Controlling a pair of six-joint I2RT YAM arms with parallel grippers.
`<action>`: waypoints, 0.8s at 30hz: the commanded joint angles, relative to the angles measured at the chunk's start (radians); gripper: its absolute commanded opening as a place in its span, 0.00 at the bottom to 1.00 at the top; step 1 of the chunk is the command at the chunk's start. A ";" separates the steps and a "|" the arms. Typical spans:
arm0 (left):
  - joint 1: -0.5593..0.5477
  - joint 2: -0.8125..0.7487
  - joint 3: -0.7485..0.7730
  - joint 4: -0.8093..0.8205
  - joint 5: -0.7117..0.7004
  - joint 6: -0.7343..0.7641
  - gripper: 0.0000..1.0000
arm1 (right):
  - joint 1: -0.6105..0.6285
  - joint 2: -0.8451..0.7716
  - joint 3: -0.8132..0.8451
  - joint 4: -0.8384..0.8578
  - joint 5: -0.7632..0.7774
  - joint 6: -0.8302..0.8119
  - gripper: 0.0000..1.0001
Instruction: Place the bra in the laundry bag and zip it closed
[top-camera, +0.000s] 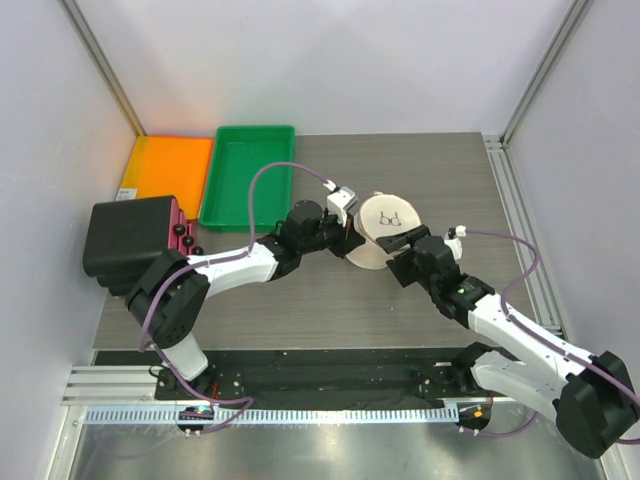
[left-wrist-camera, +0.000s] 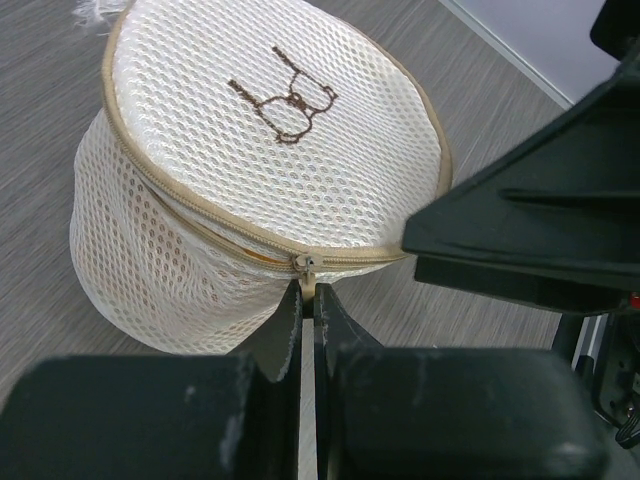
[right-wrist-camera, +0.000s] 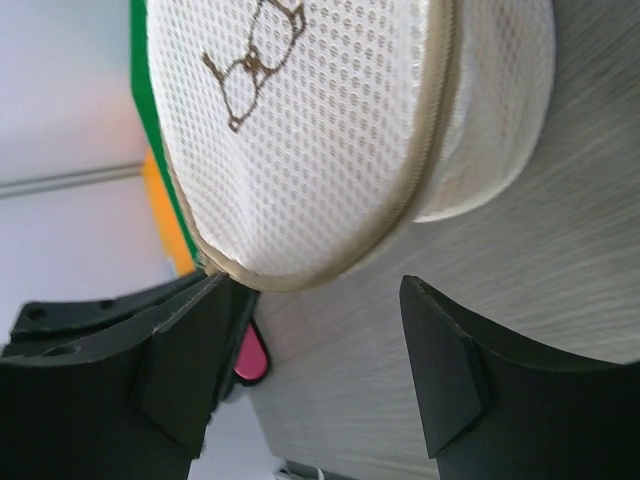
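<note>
The laundry bag (top-camera: 385, 228), a round cream mesh pouch with a brown mark on its lid, lies tilted mid-table. Its zipper runs round the rim (left-wrist-camera: 200, 215). My left gripper (left-wrist-camera: 308, 292) is shut on the zipper pull (left-wrist-camera: 306, 265) at the bag's near edge; from above it sits at the bag's left side (top-camera: 350, 236). My right gripper (right-wrist-camera: 312, 290) stands open just below the lid (right-wrist-camera: 330, 120), its left fingertip (right-wrist-camera: 205, 300) close against the rim and nothing between the jaws. It sits at the bag's right front (top-camera: 402, 246). The bra is hidden.
A green tray (top-camera: 248, 172) and a flat orange tray (top-camera: 165, 165) lie at the back left. A black box (top-camera: 128, 235) with a red piece (top-camera: 180, 238) stands at the left edge. A metal rail (top-camera: 520, 220) runs along the right side.
</note>
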 joint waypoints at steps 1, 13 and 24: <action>-0.010 -0.008 0.032 0.038 0.007 0.027 0.00 | 0.027 0.071 0.007 0.200 0.130 0.114 0.73; -0.021 -0.010 0.046 -0.017 -0.059 0.072 0.00 | -0.027 0.026 0.050 0.089 0.193 -0.066 0.10; 0.005 -0.031 0.037 -0.063 -0.154 0.086 0.00 | -0.550 0.140 0.201 0.123 -0.730 -0.692 0.01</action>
